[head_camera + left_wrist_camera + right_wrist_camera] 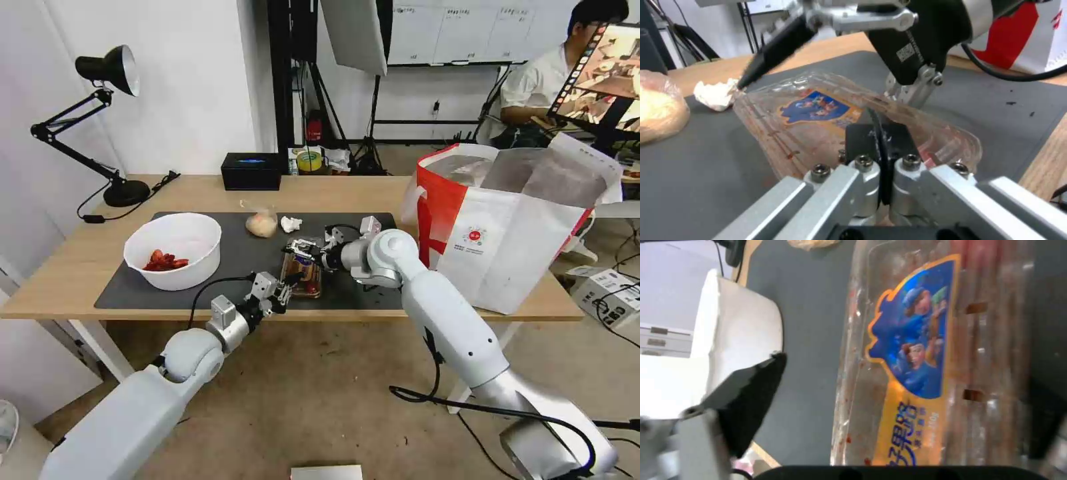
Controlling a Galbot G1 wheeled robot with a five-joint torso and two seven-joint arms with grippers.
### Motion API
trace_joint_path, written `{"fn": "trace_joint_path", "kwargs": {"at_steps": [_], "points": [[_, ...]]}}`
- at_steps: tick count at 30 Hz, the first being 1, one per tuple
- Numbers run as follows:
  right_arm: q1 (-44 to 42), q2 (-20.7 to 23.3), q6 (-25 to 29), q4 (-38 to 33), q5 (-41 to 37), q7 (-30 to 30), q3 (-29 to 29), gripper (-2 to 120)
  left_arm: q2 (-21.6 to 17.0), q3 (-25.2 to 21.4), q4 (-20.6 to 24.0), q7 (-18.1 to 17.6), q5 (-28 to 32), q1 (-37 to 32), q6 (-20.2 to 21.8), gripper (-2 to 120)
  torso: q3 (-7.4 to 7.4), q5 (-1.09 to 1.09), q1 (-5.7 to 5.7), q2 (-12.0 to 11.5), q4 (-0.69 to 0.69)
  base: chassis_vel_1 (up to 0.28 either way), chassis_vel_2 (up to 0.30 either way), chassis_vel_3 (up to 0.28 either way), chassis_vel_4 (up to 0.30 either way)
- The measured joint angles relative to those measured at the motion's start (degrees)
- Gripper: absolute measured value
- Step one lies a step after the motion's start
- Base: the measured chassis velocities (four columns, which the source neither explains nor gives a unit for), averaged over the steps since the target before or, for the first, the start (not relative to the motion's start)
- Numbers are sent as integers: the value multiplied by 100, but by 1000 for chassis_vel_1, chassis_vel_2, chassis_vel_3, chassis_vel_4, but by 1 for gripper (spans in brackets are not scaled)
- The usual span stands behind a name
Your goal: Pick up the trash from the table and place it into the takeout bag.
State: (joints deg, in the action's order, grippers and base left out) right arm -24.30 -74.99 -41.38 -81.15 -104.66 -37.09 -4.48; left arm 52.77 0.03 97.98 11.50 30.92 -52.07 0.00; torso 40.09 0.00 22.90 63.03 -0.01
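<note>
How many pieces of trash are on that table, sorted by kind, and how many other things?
Clear plastic tray: 1
White bowl with red scraps: 1
Small clear bag: 1
Crumpled tissue: 1
Takeout bag: 1
Desk lamp: 1
Black tissue box: 1
Total: 7

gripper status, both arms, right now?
Left gripper: shut, fingers together at the near edge of the clear plastic tray.
Right gripper: open, fingers spread over the tray's far end, not clamped.

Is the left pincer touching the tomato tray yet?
Touching. In the left wrist view the left pincer has its dark fingers pressed together against the near edge of the clear tomato tray, with no gap showing.
</note>
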Motion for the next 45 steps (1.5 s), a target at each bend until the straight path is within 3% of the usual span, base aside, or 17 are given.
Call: {"fn": "trace_joint_path", "kwargs": {"at_steps": [12, 15, 20, 24, 32, 34, 38, 40, 45], "points": [[-100, 113, 2, -83, -1, -45, -6, 54, -39, -135, 71, 4, 24, -75, -18, 0, 1, 1, 0, -1, 1, 0, 0, 0, 0], [-198, 144, 2, -188, 55, -48, 20, 37, -81, -190, 89, 8, 46, -101, -25, 0, 2, 1, 1, -1, 3, 0, 0, 0, 0], [-250, 158, 2, -242, 60, -44, 64, 26, -125, -253, 141, 8, 55, -164, -26, 0, 2, 1, 1, -1, 2, 0, 0, 0, 0], [-292, 179, 1, -315, 66, -9, 245, 5, -238, -640, 391, 10, 81, -562, -40, 0, 2, 0, 1, -1, 2, 0, 0, 0, 0], [-361, 264, 2, -480, 89, 212, 428, 0, -312, -1481, 807, 45, 65, -1428, -146, 0, 2, -1, 1, -1, 2, 0, 0, 0, 0], [-420, 314, 4, -655, 91, 318, 560, 0, -274, -1932, 1005, 44, 24, -1943, -183, 0, 2, 0, 2, -1, 3, 0, 0, 0, 0], [-479, 440, 23, -1096, 91, 438, 798, 0, -119, -2379, 1266, 45, -57, -2391, -219, 0, 0, 1, 1, 0, 4, 0, 0, 0, 0], [-541, 535, 76, -1347, 91, 506, 930, 0, -46, -2482, 1340, 45, -76, -2523, -227, 2, 1, 1, 1, -1, 4, 0, 0, 0, 0], [-737, 885, 694, -2253, 96, 783, 1371, 0, 288, -2757, 1522, 44, -222, -2981, -355, 20, 1, 1, 1, -1, 1, 0, 0, 0, 0]]}}
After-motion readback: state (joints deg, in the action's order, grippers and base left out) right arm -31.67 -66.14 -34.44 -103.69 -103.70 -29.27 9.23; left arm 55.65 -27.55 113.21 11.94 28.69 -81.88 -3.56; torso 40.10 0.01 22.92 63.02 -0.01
